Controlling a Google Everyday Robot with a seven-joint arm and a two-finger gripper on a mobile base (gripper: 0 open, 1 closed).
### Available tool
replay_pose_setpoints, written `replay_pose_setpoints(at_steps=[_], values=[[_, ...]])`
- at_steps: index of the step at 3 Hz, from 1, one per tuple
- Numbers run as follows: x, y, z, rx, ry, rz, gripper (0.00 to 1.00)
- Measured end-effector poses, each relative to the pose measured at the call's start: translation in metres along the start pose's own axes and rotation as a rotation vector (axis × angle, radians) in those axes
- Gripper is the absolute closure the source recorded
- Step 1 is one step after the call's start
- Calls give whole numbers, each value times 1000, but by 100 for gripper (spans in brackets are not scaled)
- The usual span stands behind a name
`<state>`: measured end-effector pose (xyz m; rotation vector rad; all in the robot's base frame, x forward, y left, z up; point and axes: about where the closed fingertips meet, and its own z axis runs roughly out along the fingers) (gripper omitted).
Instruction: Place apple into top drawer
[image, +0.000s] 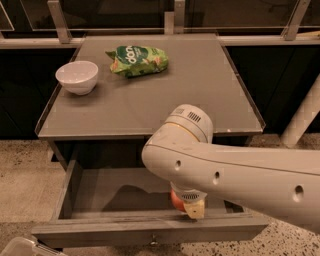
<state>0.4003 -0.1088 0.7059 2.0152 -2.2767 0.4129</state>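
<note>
The top drawer (80, 192) is pulled open below the grey countertop, its flat front panel (125, 234) along the bottom of the camera view. The white arm reaches down into it from the right. The gripper (191, 205) hangs inside the drawer near the front right, mostly hidden under the arm. The orange-red apple (177, 201) shows only as a small patch at the gripper, low in the drawer, beside a pale yellowish part.
A white bowl (77, 76) stands at the left of the countertop (200, 95). A green snack bag (137, 60) lies at the back middle. A white post (302, 117) stands at the right. Speckled floor surrounds the cabinet.
</note>
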Motion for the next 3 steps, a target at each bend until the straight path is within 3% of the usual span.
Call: replay_pose_setpoints(at_steps=[1,2,3], values=[[0,0,0,0,0,0,12],[0,0,0,0,0,0,0],[0,0,0,0,0,0,0]])
